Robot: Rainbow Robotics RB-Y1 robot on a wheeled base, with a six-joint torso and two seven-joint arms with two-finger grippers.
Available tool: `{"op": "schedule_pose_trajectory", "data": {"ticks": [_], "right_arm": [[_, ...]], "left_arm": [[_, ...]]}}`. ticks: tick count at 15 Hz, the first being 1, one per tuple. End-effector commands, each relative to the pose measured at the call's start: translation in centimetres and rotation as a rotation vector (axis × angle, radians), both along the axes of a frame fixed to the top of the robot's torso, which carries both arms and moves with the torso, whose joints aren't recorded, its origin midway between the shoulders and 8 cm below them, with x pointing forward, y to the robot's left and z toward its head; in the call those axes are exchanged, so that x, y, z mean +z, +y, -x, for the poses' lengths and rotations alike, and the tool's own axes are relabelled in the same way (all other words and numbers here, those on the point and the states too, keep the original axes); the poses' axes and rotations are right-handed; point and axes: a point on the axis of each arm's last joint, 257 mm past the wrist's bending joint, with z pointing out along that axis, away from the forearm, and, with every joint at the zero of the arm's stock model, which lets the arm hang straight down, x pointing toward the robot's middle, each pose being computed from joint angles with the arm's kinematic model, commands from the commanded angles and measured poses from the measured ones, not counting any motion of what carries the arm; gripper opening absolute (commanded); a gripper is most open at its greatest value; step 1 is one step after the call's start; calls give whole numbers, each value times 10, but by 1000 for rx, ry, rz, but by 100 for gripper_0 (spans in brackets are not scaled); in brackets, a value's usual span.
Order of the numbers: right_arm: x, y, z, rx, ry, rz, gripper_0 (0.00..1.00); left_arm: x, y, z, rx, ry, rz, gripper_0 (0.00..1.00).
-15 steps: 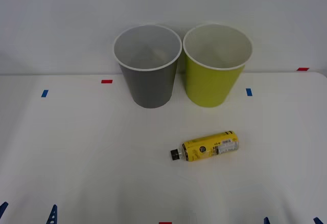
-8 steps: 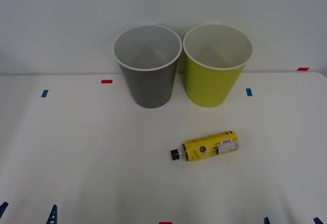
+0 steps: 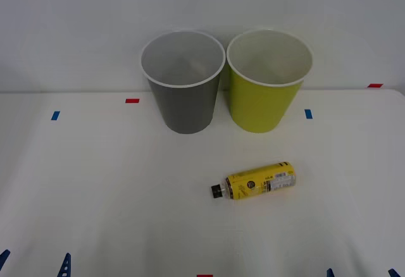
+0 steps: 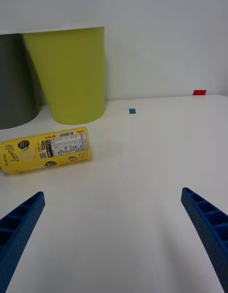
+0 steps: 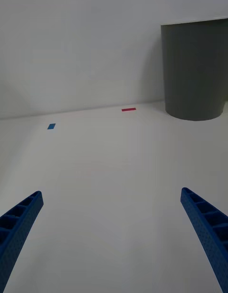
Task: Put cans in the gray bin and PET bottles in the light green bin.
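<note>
From the front, a small yellow-labelled bottle [image 3: 254, 181] lies on its side on a white table [image 3: 114, 188], dark cap pointing left, near and slightly left of the light green bin [image 3: 269, 81], which stands beside the gray bin [image 3: 183, 82] at the table's far edge against a plain pale wall [image 3: 76, 24]. Blue fingertips of the left gripper [image 3: 35, 263] and right gripper [image 3: 361, 272] are cut off at the near edge, with bare tabletop between them and the bottle; small red and blue tape marks [image 3: 131, 100] dot the surface. From the right wrist, the right gripper [image 4: 114, 236] stands wide open and holds nothing, the bottle [image 4: 45, 149] lying ahead of it, its cap cropped, before the green bin [image 4: 69, 74]. From the left wrist, the left gripper [image 5: 114, 236] is likewise spread wide and unladen over bare table, the gray bin [image 5: 194, 69] partly cut off beyond.
</note>
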Motion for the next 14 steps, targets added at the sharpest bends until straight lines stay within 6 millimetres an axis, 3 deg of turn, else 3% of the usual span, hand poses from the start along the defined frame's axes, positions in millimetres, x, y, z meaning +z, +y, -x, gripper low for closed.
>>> {"op": "schedule_pose_trajectory", "data": {"ticks": [1, 4, 5, 6, 9, 14], "right_arm": [[0, 0, 0, 0, 0, 0, 100], [0, 0, 0, 0, 0, 0, 100], [-18, 2, 0, -8, 36, -13, 100], [-20, 1, -3, -23, 33, -39, 100], [-11, 3, -8, -14, 42, -41, 100], [5, -15, -38, 12, 188, -74, 100]], "left_arm": [[0, 0, 0, 0, 0, 0, 100], [0, 0, 0, 0, 0, 0, 100], [0, 0, 0, 0, 0, 0, 100], [0, 0, 0, 0, 0, 0, 100], [0, 0, 0, 0, 0, 0, 100], [0, 0, 0, 0, 0, 0, 100]]}}
